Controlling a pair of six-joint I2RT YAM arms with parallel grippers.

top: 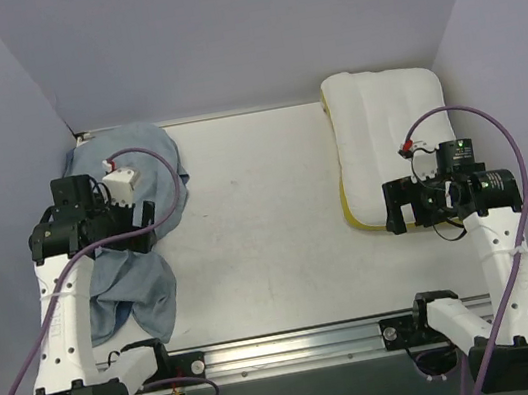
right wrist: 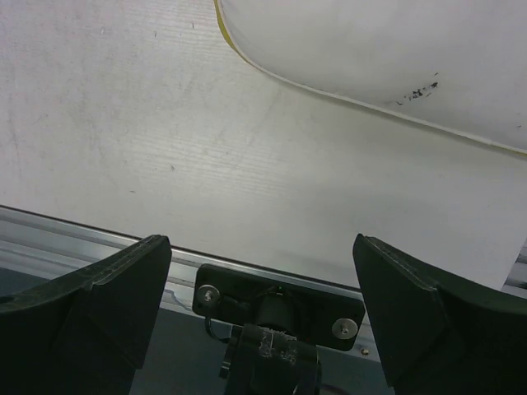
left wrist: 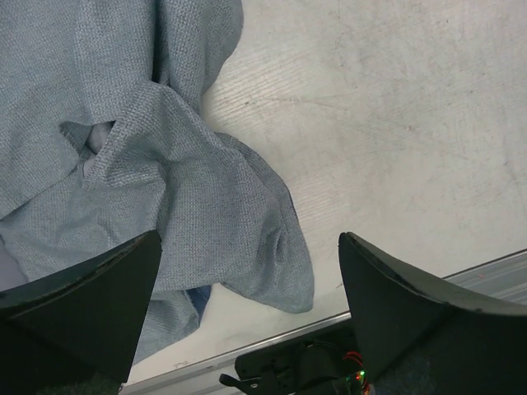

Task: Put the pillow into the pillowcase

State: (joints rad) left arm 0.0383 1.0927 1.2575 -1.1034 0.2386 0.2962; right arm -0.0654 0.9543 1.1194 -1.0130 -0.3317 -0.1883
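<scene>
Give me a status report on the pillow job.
Left gripper open over pillowcase. Right gripper open by pillow. Pillow not yet in. Nothing blocking.

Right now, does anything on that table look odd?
The pillowcase lies crumpled in a heap on the left, not spread flat. The pillow on the right has a few dark specks on its white cover.

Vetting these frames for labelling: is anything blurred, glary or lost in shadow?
Top external: evenly lit and sharp, only soft shadows on the table, no glare. Left wrist: the pillowcase weave is crisp; the jaws at the bottom edge are dark and soft. Right wrist: the pillow is bright but not blown out, its dark specks legible; the jaws likewise dark and featureless.
</scene>
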